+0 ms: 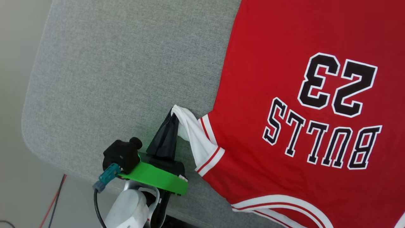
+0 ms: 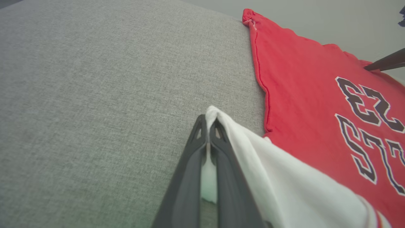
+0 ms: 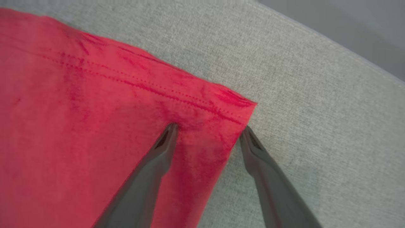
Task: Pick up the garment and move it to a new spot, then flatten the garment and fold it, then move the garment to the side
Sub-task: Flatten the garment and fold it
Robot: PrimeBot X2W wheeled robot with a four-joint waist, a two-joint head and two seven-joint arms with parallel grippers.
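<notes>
Red garment (image 1: 284, 47) laid print-up on grey fabric surface (image 1: 126, 63), white sleeve (image 1: 196, 136) clamped between closed fingers of left gripper (image 1: 173, 115), right gripper (image 3: 209, 127) spread wide, poised over a red hem corner.

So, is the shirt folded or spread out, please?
Spread out: the shirt lies flat, print up, one sleeve pinched by the left gripper.

left claw (image 2: 207, 123) pinched shut, right claw (image 3: 209, 128) spread wide
</notes>
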